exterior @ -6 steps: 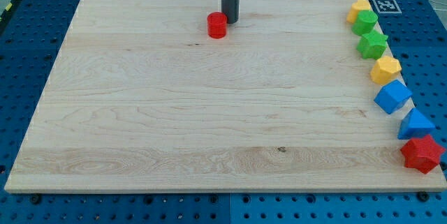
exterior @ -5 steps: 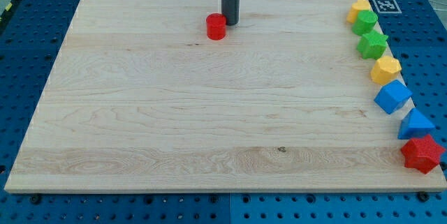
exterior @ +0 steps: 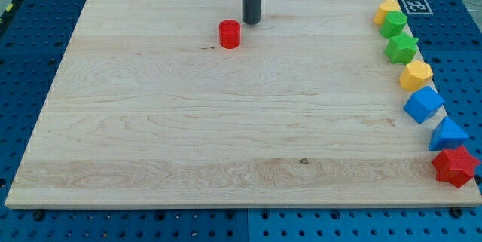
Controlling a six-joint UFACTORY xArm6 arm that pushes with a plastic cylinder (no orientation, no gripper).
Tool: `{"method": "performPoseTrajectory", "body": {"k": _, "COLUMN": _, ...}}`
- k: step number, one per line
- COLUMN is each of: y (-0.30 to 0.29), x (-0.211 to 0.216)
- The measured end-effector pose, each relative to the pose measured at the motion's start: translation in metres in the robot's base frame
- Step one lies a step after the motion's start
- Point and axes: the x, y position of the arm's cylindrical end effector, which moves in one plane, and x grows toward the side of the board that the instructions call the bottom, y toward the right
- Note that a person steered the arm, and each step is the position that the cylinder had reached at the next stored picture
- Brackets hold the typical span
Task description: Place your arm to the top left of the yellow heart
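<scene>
My tip [exterior: 251, 22] rests on the board near the view's top, just right of centre. A red cylinder [exterior: 230, 34] lies just below and to the left of it, a small gap apart. The yellow block that looks like the heart [exterior: 387, 8] sits at the board's right edge near the top, partly behind a green block [exterior: 393, 24]. It is far to the right of my tip. A second yellow block [exterior: 415, 75], hexagon-like, lies lower along the same edge.
Blocks line the board's right edge from top to bottom: a green star [exterior: 401, 47], a blue cube [exterior: 423, 104], a blue triangle [exterior: 449, 133] and a red star [exterior: 455, 166]. A printed marker tag [exterior: 413, 5] sits off the top right corner.
The red cylinder has slid a little down and to the left. My tip has shifted slightly right and now stands apart from it.
</scene>
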Motion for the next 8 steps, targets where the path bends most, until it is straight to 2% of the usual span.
{"method": "performPoseTrajectory", "body": {"k": 2, "y": 0.058, "x": -0.013}}
{"method": "performPoseTrajectory", "body": {"k": 5, "y": 0.063, "x": -0.017}}
{"method": "performPoseTrajectory", "body": {"k": 8, "y": 0.160, "x": -0.021}}
